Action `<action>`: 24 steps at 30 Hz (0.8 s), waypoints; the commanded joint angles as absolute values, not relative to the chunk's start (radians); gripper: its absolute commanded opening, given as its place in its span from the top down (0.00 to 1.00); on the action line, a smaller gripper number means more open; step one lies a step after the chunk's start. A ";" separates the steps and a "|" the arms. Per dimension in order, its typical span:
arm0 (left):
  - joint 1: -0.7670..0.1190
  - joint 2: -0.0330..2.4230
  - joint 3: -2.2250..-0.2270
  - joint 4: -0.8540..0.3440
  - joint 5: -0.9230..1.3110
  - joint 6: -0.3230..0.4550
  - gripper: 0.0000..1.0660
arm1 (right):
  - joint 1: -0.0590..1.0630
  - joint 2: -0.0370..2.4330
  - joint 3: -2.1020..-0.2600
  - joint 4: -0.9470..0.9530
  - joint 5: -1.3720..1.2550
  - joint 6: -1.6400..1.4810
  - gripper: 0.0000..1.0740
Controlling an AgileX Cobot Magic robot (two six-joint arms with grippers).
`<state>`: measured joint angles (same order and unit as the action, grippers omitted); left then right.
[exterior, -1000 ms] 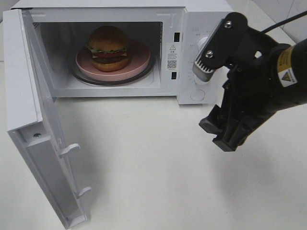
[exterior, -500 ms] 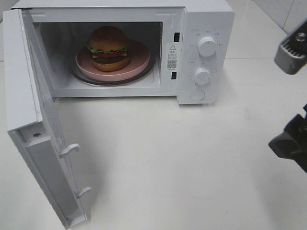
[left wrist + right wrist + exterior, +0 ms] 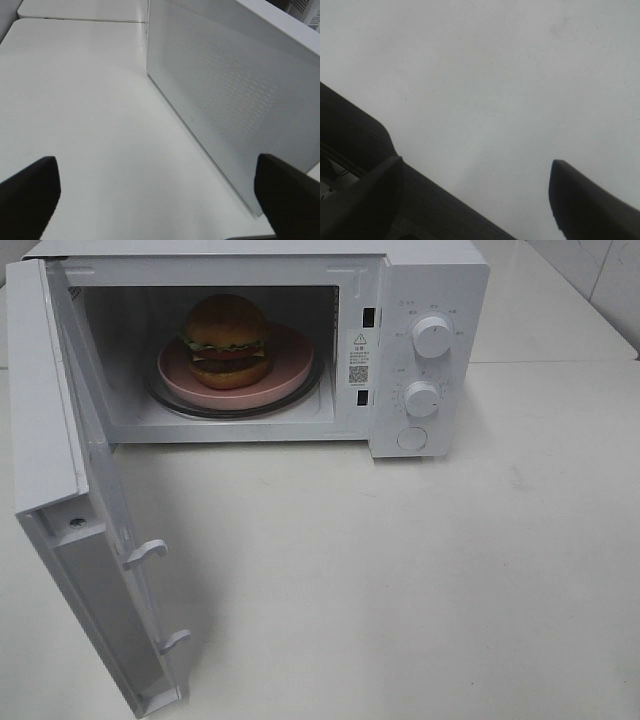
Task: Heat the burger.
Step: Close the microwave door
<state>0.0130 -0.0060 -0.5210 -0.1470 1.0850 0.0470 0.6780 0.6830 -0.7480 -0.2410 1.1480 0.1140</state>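
The burger (image 3: 227, 340) sits on a pink plate (image 3: 292, 368) on the glass turntable inside the white microwave (image 3: 430, 280). The microwave door (image 3: 60, 440) is swung wide open to the left. Neither gripper shows in the exterior high view. In the left wrist view my left gripper (image 3: 156, 170) is open and empty, its dark fingers (image 3: 30, 195) far apart over the white table beside the perforated outer face of the microwave (image 3: 230, 100) door. My right gripper (image 3: 477, 165) is open over bare white table, holding nothing.
Two round knobs (image 3: 432, 337) (image 3: 422, 399) and a round button (image 3: 411, 438) sit on the microwave's right panel. The open door's latch hooks (image 3: 148, 552) stick out over the table. A dark body (image 3: 350, 145) lies beside the right gripper.
The right arm has pulled away from in front of the microwave's panel to the right and left the exterior high view. The burger, plate and door have not moved.
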 commanded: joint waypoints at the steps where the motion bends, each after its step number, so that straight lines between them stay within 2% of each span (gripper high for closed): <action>1: 0.008 -0.022 -0.518 -0.145 1.072 0.047 0.08 | 0.680 0.630 -0.733 -0.237 1.175 0.126 0.29; 6: 0.008 -0.022 -0.518 -0.145 1.072 0.047 0.08 | 0.638 0.514 -0.686 -0.224 1.184 0.126 0.29; 14: 0.008 -0.022 -0.518 -0.145 1.072 0.047 0.08 | 0.433 0.321 -0.620 -0.206 1.191 0.126 0.29; 24: 0.008 -0.022 -0.518 -0.145 1.072 0.047 0.08 | 0.285 0.158 -0.620 -0.148 1.145 0.113 0.29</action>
